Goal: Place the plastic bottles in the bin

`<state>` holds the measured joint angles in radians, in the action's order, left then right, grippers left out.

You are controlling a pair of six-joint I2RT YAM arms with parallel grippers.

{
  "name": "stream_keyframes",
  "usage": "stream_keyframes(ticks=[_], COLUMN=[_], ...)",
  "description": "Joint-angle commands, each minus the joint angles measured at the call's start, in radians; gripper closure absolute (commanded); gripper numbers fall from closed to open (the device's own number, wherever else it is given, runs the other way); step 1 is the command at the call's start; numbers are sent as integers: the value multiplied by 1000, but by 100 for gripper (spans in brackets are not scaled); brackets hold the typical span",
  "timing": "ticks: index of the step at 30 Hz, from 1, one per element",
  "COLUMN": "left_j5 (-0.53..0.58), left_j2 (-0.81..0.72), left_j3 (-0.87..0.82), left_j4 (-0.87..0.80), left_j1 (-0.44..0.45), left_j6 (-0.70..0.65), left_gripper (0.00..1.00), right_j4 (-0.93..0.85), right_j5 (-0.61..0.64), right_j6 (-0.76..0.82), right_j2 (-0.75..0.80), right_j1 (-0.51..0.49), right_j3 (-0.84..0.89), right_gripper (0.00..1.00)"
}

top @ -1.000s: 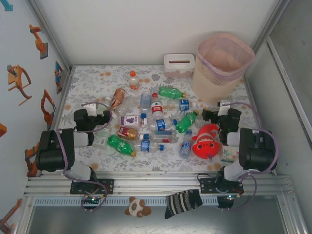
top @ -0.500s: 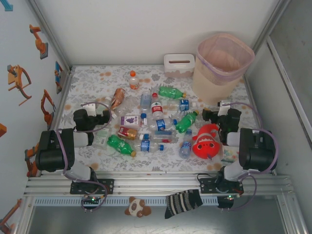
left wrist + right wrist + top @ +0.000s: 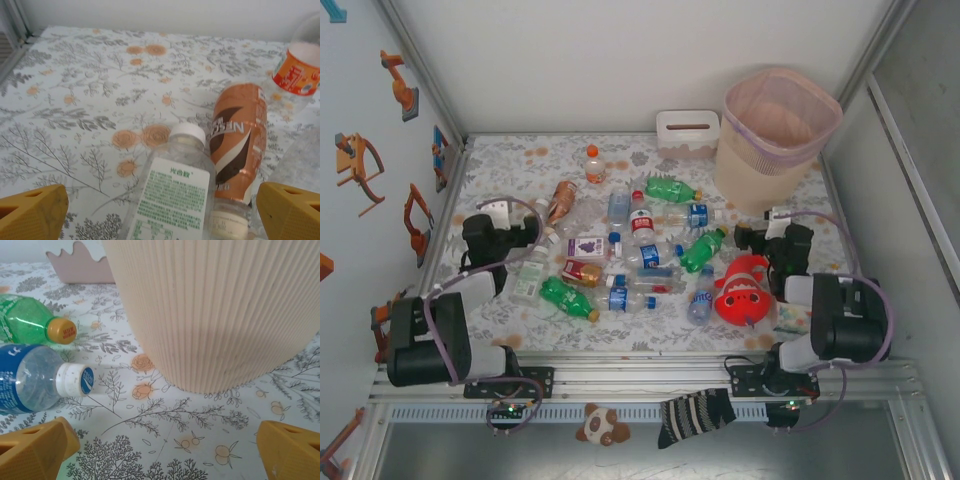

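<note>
Several plastic bottles (image 3: 642,252) lie scattered over the middle of the flowered table. My left gripper (image 3: 525,238) is open at the left of the pile. In the left wrist view a clear bottle (image 3: 175,192) with a white cap and green print lies between the yellow fingertips (image 3: 31,212), untouched by either. Beside it lies a brown coffee bottle (image 3: 238,134). My right gripper (image 3: 748,236) is open and empty over bare table, just in front of the pale pink-beige bin (image 3: 778,130). The bin's ribbed wall (image 3: 215,305) looms close ahead, with a blue-labelled bottle (image 3: 31,377) to the left.
A red clownfish plush (image 3: 744,290) lies by my right arm. The white slotted tissue box (image 3: 687,132) stands left of the bin. A green bottle (image 3: 26,320) and an orange-labelled bottle (image 3: 299,75) lie farther out. White walls close in the table.
My left gripper has risen a little, over the clear bottle. The right gripper has barely moved.
</note>
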<state>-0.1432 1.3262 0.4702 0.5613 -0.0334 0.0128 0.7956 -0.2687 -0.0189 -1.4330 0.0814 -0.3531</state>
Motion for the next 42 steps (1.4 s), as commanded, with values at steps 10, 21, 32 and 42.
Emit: stream_keyframes(ticks=[10, 21, 32, 42], left_j5=[51, -79, -239, -300], left_j2=[-168, -211, -258, -331], left_j3=[221, 432, 445, 385], left_j4=[-557, -983, -1036, -960], left_j1=[4, -6, -30, -98], left_j6=[99, 195, 125, 180], left_gripper=[3, 1, 0, 0], right_j4=[-605, -1135, -1267, -1275], right_j5=[54, -60, -95, 0], right_j6=[-76, -403, -631, -750], right_j2=[272, 311, 209, 66], right_j1=[-38, -55, -159, -290], right_j3=[-184, -383, -496, -561], right_gripper=[9, 14, 20, 17])
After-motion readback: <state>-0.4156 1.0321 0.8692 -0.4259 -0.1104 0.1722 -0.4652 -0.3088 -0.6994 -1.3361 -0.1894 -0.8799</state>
